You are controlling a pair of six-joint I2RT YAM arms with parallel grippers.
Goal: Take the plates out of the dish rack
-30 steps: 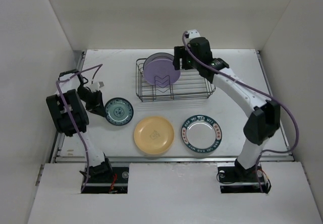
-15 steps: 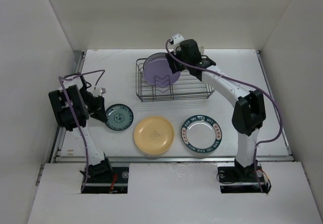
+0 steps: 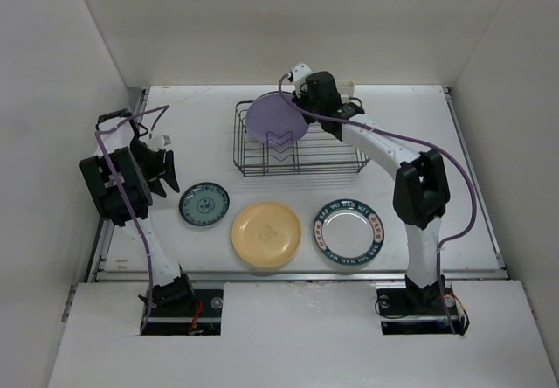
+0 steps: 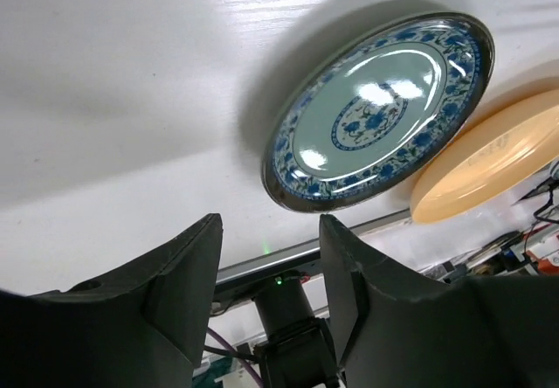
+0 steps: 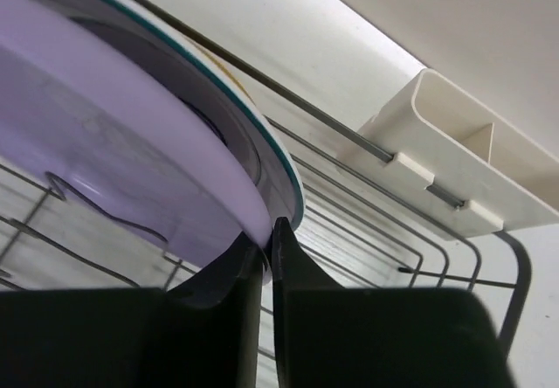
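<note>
The lavender plate [image 3: 274, 119] stands upright in the dark wire dish rack [image 3: 332, 156] at the back of the table. My right gripper [image 3: 297, 100] is at its upper right rim. In the right wrist view the right gripper [image 5: 266, 246] is shut on the lavender plate [image 5: 113, 143], and a teal-edged plate [image 5: 278, 168] stands just behind. The small teal plate [image 3: 204, 204], the yellow plate [image 3: 266, 233] and the green-rimmed white plate [image 3: 348, 230] lie flat on the table. My left gripper [image 3: 164, 171] hangs open left of the teal plate [image 4: 376, 113], holding nothing.
A white plastic cutlery holder [image 5: 463, 161] is clipped to the rack's far edge. White walls enclose the table on the left, back and right. The yellow plate [image 4: 489, 165] lies close beside the teal one. A metal rail [image 3: 288, 273] runs along the near edge.
My left gripper has opened and drawn back from the small teal plate, which now lies flat. My right gripper has swung left to the lavender plate's rim and shut on it.
</note>
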